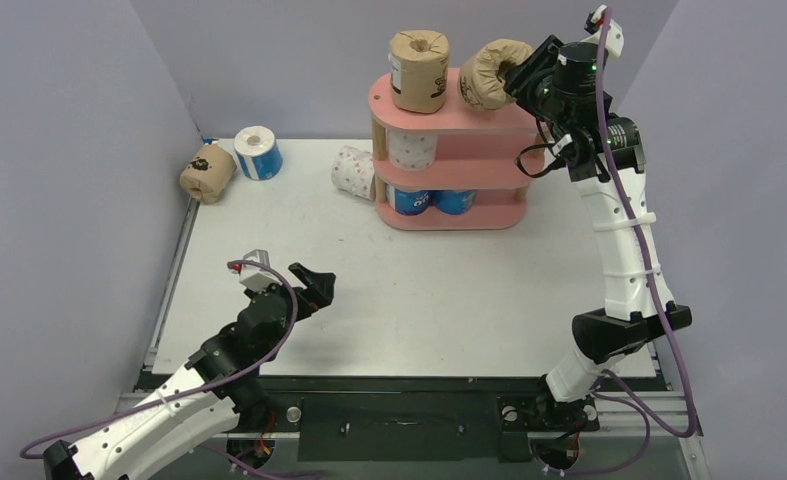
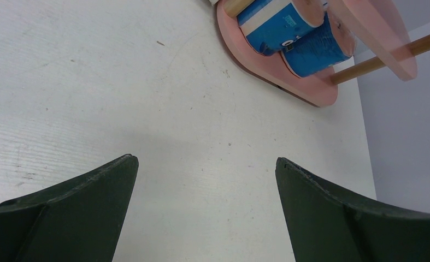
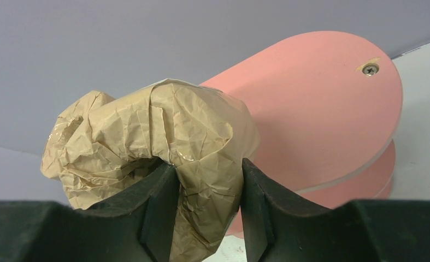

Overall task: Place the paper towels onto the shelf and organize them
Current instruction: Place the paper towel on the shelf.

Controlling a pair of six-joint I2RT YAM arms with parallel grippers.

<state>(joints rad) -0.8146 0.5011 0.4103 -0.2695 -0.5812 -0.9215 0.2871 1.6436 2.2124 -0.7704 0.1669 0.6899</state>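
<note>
Right wrist view shows your right jaws pinched on a crumpled brown roll (image 3: 158,136), held at the right end of the top board of the pink shelf (image 3: 322,103), which stands at the far edge of the tabletop (image 1: 419,300). A second brown roll (image 1: 418,70) stands upright on that board. One white dotted roll (image 1: 411,150) sits on the middle tier, and two blue rolls (image 1: 409,201) on the bottom. Your left jaws gape wide and empty above the near left part. A loose dotted roll (image 1: 352,170) lies just left of the shelf. A loose blue roll (image 1: 258,152) and a third brown roll (image 1: 207,173) lie by the far left corner.

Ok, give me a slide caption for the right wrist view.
Right gripper pinching a crumpled brown roll at the pink shelf's top board.
</note>
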